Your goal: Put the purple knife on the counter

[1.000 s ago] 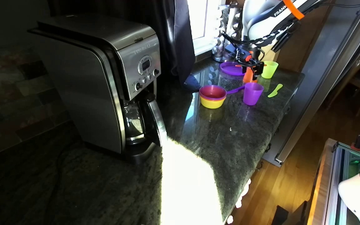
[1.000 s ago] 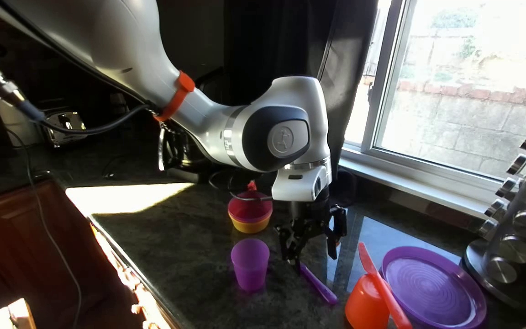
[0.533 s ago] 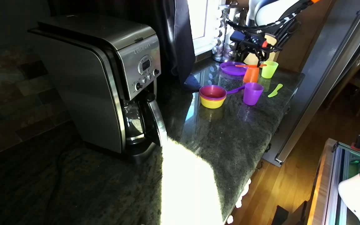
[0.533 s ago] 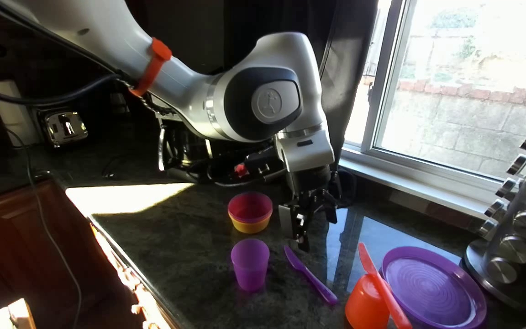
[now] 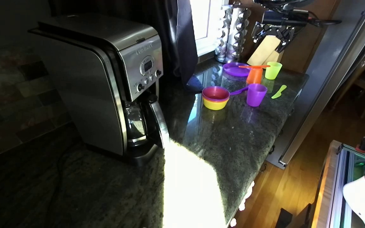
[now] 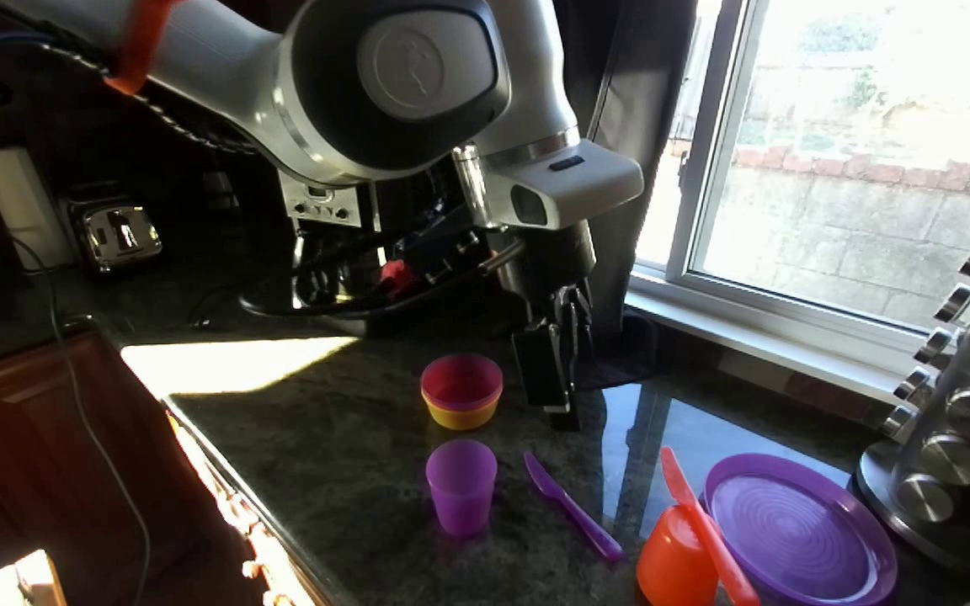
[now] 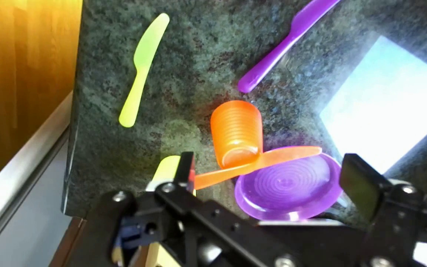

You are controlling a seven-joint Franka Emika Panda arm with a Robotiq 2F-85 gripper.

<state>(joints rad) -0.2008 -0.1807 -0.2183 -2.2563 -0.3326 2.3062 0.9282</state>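
Counter (image 5: 233,136): we are viewing a long, dark, speckled worktop; its straight edge is running alongside the wooden floor (image 7: 28,74), with a corner showing at lower left in the wrist view.
Arm (image 6: 418,93): is spanning the air above the counter.
Coffee maker (image 5: 90,79): is standing well apart from the stacked bowls (image 5: 215,103); a long stretch of counter is lying between them.
Gripper (image 7: 272,173): we are reading its two fingers as widely spread; it is hanging above the counter, apart from the purple knife (image 6: 576,512).
Purple plate (image 7: 287,189): is lying flat just beside the upturned orange cup (image 7: 237,129).
Bowl stack: is standing upright, farther from the edge than the purple cup (image 6: 461,488).
Purple cup: is standing upright; counter surface is extending between it and the edge.
Lime cup (image 5: 273,70): is standing upright near the orange cup.
Orange knife (image 7: 280,155): is resting across the orange cup's base.
Lime knife (image 7: 141,70): is lying flat between the purple knife and the edge.
Purple knife: we are locating it flat on the counter, its handle end near the orange cup, its tip pointing toward the bowls.
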